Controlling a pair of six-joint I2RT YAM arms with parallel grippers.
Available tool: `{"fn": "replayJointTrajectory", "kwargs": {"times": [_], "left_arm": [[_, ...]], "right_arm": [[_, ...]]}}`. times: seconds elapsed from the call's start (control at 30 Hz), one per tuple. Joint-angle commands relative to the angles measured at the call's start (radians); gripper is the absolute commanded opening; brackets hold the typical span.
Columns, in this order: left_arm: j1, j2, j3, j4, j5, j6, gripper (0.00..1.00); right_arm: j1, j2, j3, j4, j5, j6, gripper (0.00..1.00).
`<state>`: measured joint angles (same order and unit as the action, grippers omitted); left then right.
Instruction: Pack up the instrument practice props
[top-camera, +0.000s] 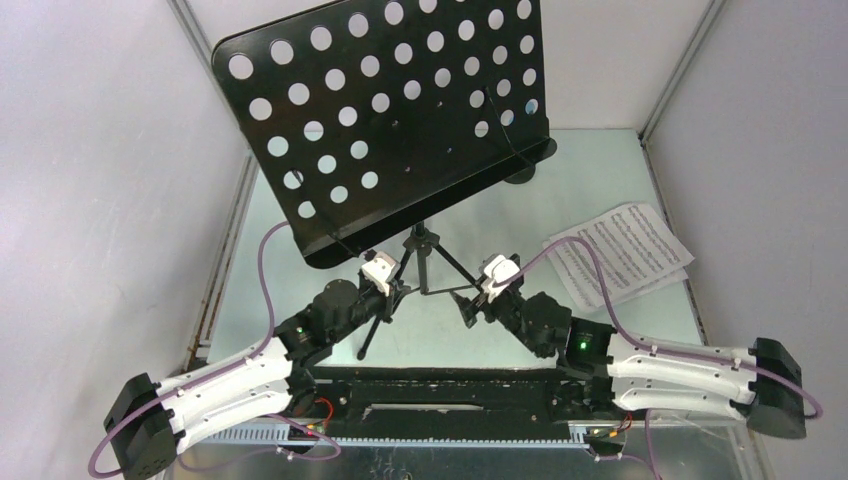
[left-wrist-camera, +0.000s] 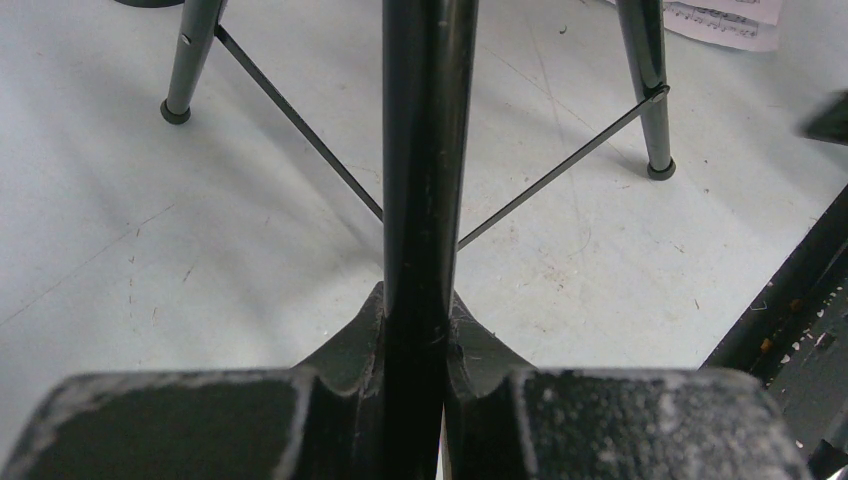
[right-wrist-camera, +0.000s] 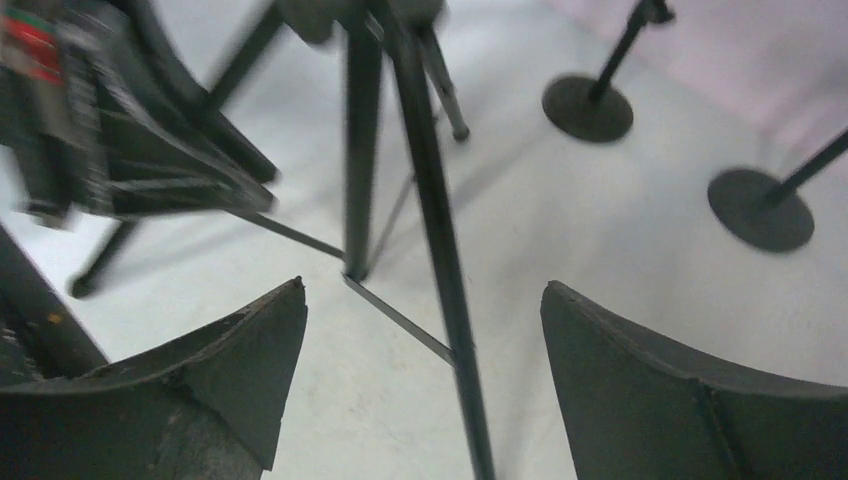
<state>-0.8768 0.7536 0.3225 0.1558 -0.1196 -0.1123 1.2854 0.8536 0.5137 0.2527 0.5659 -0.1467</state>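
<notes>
From above, the black music stand (top-camera: 385, 130) stands mid-surface (top-camera: 590, 190), with sheet music (top-camera: 620, 255) lying flat to its right. The left claw (top-camera: 392, 292) and right claw (top-camera: 472, 303) flank its tripod. The left wrist view shows the left claw clamped on a tripod tube. The right wrist view shows the right claw spread wide, a leg between its jaws touching neither, and two round-based holders (right-wrist-camera: 588, 108) beyond.

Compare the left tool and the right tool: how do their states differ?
The left tool is shut on a black tripod tube; the right tool is open. The left tool's fingers press the tube from both sides; the right tool's fingers stand wide apart, a tripod leg in the gap touching neither. Both sit low at the music rack's tripod, under its perforated desk.
</notes>
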Motion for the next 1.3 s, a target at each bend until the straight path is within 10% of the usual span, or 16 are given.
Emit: {"fn": "replayJointTrajectory", "kwargs": {"times": [0.0, 0.43, 0.83, 1.27], "left_arm": [[-0.004, -0.015, -0.009, 0.14, 0.014, -0.076, 0.01], [-0.004, 0.003, 0.008, 0.137, 0.044, -0.046, 0.0], [-0.007, 0.038, 0.072, 0.168, 0.072, -0.004, 0.0], [-0.021, 0.057, 0.177, 0.208, 0.095, 0.002, 0.0]], "right_arm": [[-0.15, -0.006, -0.04, 0.016, -0.235, 0.079, 0.91], [-0.317, 0.228, -0.014, 0.266, -0.449, -0.027, 0.69], [-0.201, 0.247, -0.014, 0.494, -0.403, -0.089, 0.03], [-0.043, 0.396, -0.019, 0.958, -0.239, -0.255, 0.0]]}}
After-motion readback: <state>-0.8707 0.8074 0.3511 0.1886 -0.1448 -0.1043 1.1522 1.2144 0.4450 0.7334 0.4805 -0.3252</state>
